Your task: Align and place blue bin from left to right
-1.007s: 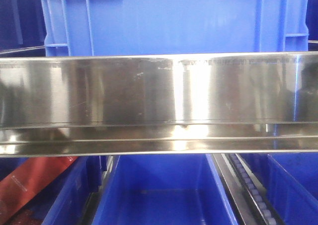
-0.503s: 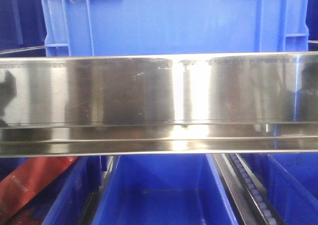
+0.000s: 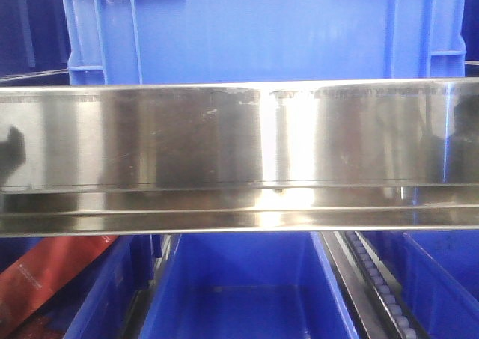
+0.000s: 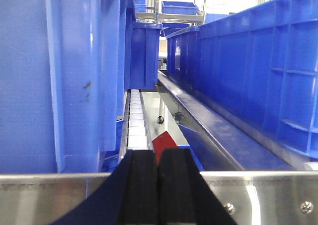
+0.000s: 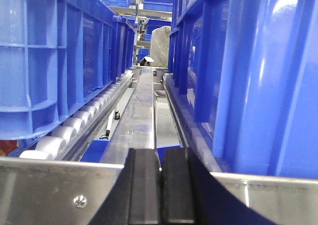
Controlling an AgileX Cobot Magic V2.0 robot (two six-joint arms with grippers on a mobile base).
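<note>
The blue bin (image 3: 262, 28) fills the top of the front view, standing behind a steel rail. In the left wrist view its ribbed side (image 4: 258, 61) runs along the right. In the right wrist view that same bin (image 5: 59, 61) runs along the left. My left gripper (image 4: 158, 158) is shut with nothing between its black fingers, low at the rail, facing the gap left of the bin. My right gripper (image 5: 160, 155) is shut and empty too, facing the gap on the bin's right. Neither touches the bin.
A shiny steel rail (image 3: 239, 144) crosses the front view. Below it sit lower blue bins (image 3: 239, 294), a red package (image 3: 45, 279) and a roller track (image 3: 382, 286). Neighbouring blue bins (image 4: 59, 76) (image 5: 258, 76) flank each gap, with white rollers (image 5: 64, 130) beneath.
Dark reflections of the arms have appeared and slid down at the rail's left and right ends. The blue bin has not moved.
</note>
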